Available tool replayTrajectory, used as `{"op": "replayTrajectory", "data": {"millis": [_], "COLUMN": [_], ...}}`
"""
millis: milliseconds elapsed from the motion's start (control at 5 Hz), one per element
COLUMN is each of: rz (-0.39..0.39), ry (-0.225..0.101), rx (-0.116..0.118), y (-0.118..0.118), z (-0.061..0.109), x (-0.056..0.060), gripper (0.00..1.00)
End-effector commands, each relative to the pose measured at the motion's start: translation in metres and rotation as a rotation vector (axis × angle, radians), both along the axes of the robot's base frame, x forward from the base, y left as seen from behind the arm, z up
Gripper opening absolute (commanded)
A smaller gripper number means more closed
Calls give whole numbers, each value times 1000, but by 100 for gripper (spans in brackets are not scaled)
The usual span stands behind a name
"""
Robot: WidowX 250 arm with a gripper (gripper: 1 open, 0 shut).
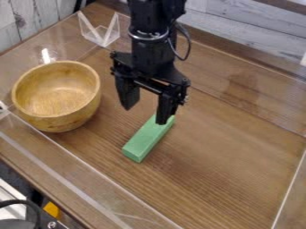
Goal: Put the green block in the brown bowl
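One green block (146,141), one brown bowl (55,94) (apart), one gripper (145,105) spread wide, holding nothing.

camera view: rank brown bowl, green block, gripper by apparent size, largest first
1. brown bowl: widest footprint in the frame.
2. gripper: open, fingers pointing down over the block; it sits higher and nearer the camera, so its rank against the bowl is unsure.
3. green block: clearly smallest, partly hidden at its far end by a finger.
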State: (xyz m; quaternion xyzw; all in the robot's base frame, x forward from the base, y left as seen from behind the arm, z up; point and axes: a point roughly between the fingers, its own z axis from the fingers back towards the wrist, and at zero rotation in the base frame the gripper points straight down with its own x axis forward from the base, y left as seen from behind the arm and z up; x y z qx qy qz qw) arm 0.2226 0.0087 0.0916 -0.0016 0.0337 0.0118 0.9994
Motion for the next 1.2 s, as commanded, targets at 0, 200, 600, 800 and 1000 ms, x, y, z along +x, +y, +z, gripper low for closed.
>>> {"op": "replayTrajectory", "data": {"millis": [0, 200, 600, 800, 1000], "rz": [15, 21, 28, 31, 34], "ry": [-33, -35, -53, -67, -83], "rx": [12, 15, 27, 31, 36], "y": [4, 5, 7, 9, 10], "z": [1, -5, -19, -27, -34], "x": [2, 1, 1, 1, 2], "gripper": [100, 100, 100, 100, 100]}}
